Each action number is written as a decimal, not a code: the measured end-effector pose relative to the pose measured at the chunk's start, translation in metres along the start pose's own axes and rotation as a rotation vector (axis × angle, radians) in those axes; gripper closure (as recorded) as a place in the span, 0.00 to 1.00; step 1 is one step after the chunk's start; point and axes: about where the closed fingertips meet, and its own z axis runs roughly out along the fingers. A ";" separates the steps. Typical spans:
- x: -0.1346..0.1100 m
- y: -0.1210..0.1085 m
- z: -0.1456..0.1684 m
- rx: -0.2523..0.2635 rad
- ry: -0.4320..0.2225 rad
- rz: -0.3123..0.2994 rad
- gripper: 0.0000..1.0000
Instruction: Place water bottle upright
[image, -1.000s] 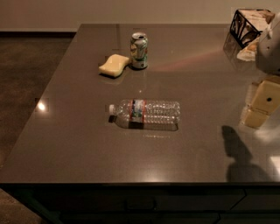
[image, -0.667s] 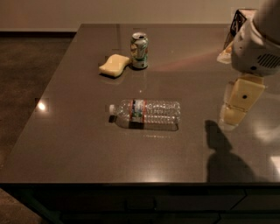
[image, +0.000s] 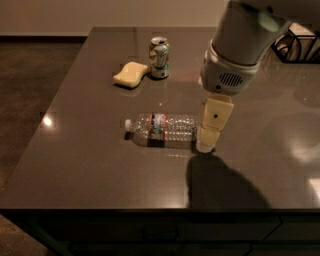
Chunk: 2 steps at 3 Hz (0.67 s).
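Observation:
The water bottle (image: 167, 129) is clear and ribbed with a white cap and a red-white-blue label band. It lies on its side in the middle of the dark table (image: 90, 160), with its cap pointing left. My gripper (image: 208, 137) hangs down from the white arm and stands right at the bottle's base end on the right, low over the table. It covers the very end of the bottle. I cannot tell whether it touches the bottle.
A green-and-white soda can (image: 159, 57) stands upright at the back, with a yellow sponge (image: 131, 74) just left of it. A black wire basket (image: 299, 47) sits at the back right. The table's front edge runs close below the gripper's shadow.
My arm has moved left from the table's right side to the bottle's base end. The bottle, can and sponge have not moved.

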 end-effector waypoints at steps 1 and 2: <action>-0.030 0.002 0.026 -0.017 0.020 -0.024 0.00; -0.050 0.008 0.047 -0.030 0.041 -0.045 0.00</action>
